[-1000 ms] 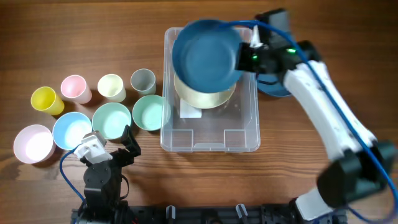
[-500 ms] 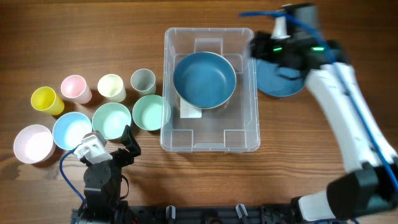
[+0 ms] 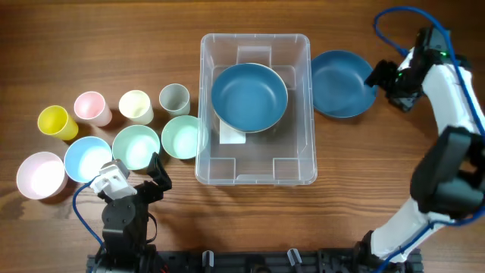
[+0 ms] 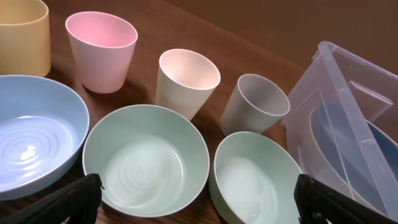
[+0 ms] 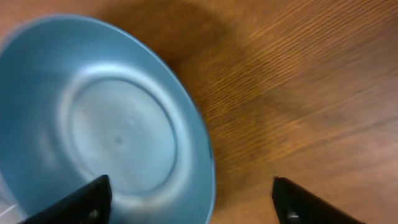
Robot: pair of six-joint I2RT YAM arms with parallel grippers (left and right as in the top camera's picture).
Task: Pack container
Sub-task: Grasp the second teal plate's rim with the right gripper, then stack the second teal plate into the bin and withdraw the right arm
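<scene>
Packing looks under way: the container point(image 3: 258, 168) sits mid-bench and holds one dark blue bowl point(image 3: 248, 95). The right tool point(image 3: 381, 78), fingers spread and empty, hovers at the right edge of a second blue bowl point(image 3: 343, 73) just right of it. The next move calls for closing on that rim. The left tool point(image 4: 198, 183) hangs spread above a pale green bowl point(image 4: 146, 158).

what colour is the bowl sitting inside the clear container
The bowl is dark blue, clearest in the overhead view.
</scene>
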